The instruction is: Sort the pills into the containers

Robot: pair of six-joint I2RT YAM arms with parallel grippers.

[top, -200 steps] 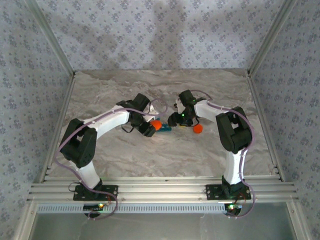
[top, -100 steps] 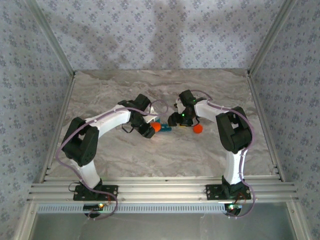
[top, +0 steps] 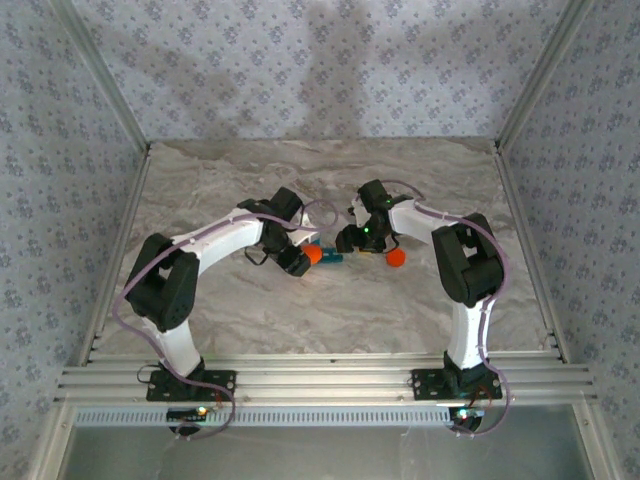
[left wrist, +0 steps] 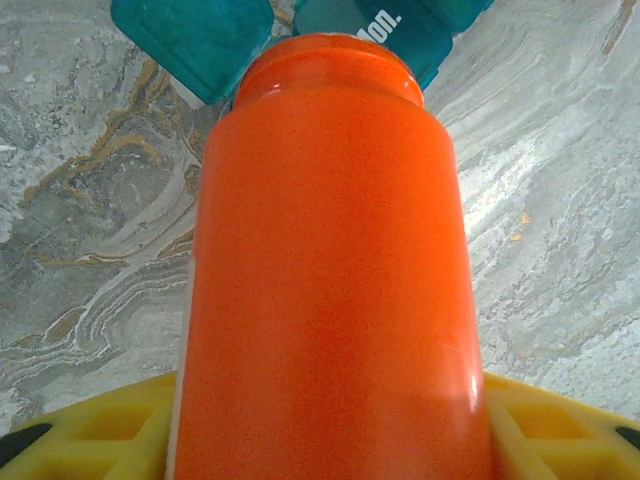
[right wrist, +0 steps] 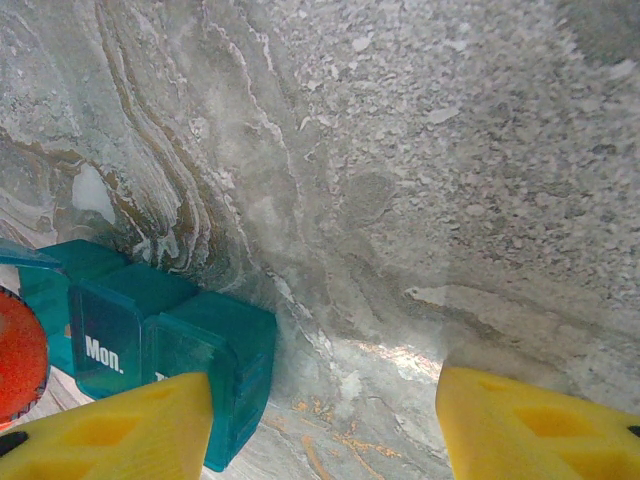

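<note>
Top external: teal pill box (top: 331, 256) on grey marbled table (top: 330, 315), floral-papered walls (top: 320, 70).

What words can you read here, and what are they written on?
"Mon." in white letters on the teal pill box, right wrist view.
"on." on the pill box in the left wrist view; the start is hidden behind the orange bottle.
The bottle shows no writing on the side seen here.

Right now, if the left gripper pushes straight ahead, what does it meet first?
Probably the teal pill box: the orange bottle in its jaws points its neck at it; gap unclear.
</note>
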